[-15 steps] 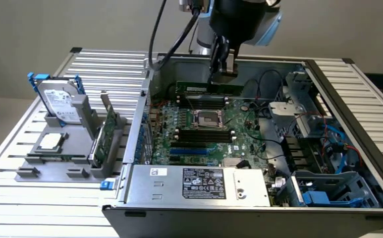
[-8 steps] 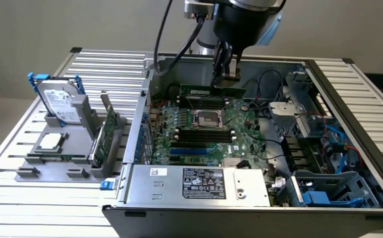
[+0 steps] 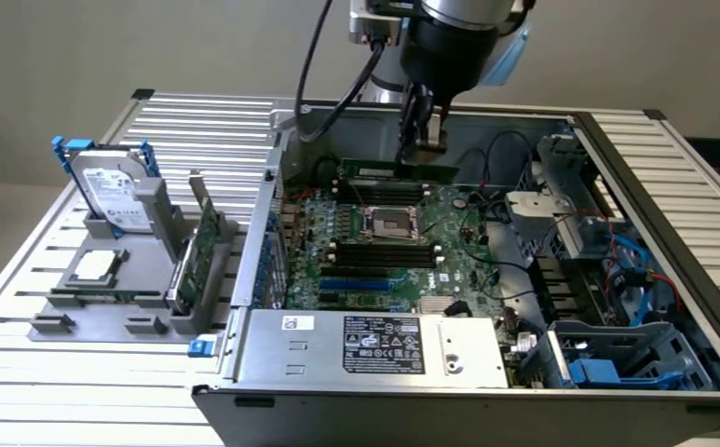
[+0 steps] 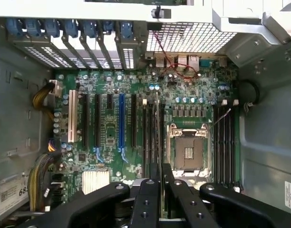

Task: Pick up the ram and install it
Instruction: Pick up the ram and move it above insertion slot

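Nearest, at the front of the open computer case (image 3: 260, 279), sat the labelled power supply (image 3: 360, 346), with the green motherboard (image 3: 459, 251) behind it and the empty CPU socket (image 3: 391, 223) in its middle. Off to the exterior view's left, outside the case, a grey holder (image 3: 99, 312) on the slatted table (image 3: 36, 391) carried a hard drive (image 3: 111, 191) and an upright expansion card (image 3: 204, 242). The gripper (image 3: 425, 154) pointed down from above, its fingers (image 3: 417, 130) drawn narrow and clamped on the ram (image 3: 373, 169), which hung level, long edge down, well above the near memory slots. In the wrist view the ram showed edge-on between those fingers, lined up along the slots.
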Robot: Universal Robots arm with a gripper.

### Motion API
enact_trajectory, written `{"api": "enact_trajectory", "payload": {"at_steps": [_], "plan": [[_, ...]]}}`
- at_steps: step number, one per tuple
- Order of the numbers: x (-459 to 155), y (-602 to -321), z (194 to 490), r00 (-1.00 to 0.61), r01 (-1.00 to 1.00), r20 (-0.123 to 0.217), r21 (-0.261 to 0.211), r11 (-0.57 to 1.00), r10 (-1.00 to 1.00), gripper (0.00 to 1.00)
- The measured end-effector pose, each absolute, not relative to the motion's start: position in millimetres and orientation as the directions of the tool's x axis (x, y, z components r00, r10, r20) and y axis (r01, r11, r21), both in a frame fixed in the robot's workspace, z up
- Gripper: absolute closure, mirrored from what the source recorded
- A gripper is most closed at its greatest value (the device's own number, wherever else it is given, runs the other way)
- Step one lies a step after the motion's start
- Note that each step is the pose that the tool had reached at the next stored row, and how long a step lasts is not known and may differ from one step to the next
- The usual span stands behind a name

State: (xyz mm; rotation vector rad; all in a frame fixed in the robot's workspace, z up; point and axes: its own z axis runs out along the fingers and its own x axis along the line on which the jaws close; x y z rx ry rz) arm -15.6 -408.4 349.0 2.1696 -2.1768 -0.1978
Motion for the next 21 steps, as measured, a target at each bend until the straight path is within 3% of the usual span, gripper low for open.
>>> {"api": "enact_trajectory", "payload": {"at_steps": [12,21], "plan": [[-20,-395,339,-0.015,-0.997,-0.040,0.082,0.012,-0.999,0.86],[-21,-395,336,-0.044,-0.996,-0.039,0.078,0.041,-0.998,0.86]]}}
